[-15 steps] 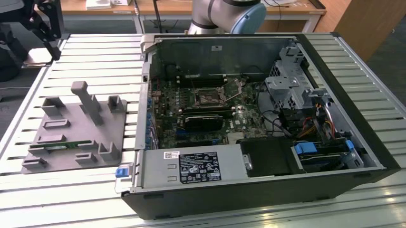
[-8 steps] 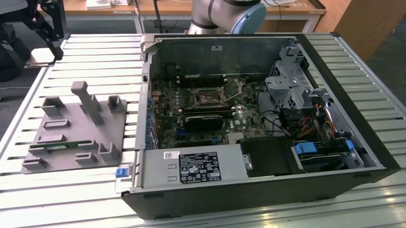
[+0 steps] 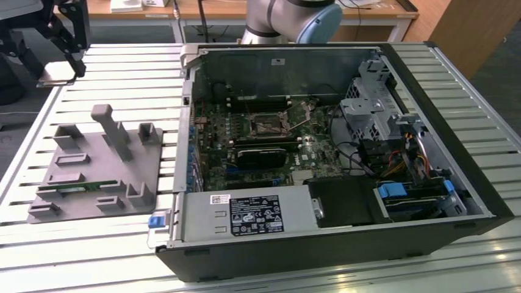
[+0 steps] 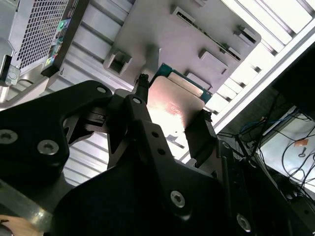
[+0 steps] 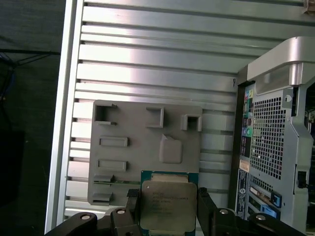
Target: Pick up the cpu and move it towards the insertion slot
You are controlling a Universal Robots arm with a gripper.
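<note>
Cpu (image 5: 167, 206): pinched at two opposite edges by the gripper (image 5: 168, 199) jaws, held above the grey tray (image 5: 133, 157).
Risk: the thin edge grip may let the chip tilt or slip in transit.
Surroundings: insertion slot (image 3: 267, 125) sits inside the open computer case (image 3: 326, 256), on the exterior view's right of the tray. The case wall and cables crowd access.

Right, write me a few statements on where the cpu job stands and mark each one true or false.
1. The end effector grips the cpu. True.
2. The cpu sits in the insertion slot. False: it is held outside the computer case, by the grey tray.
3. A green memory stick lies on the grey tray. True.
4. The computer case is closed. False: its side is open and the board inside shows.
</note>
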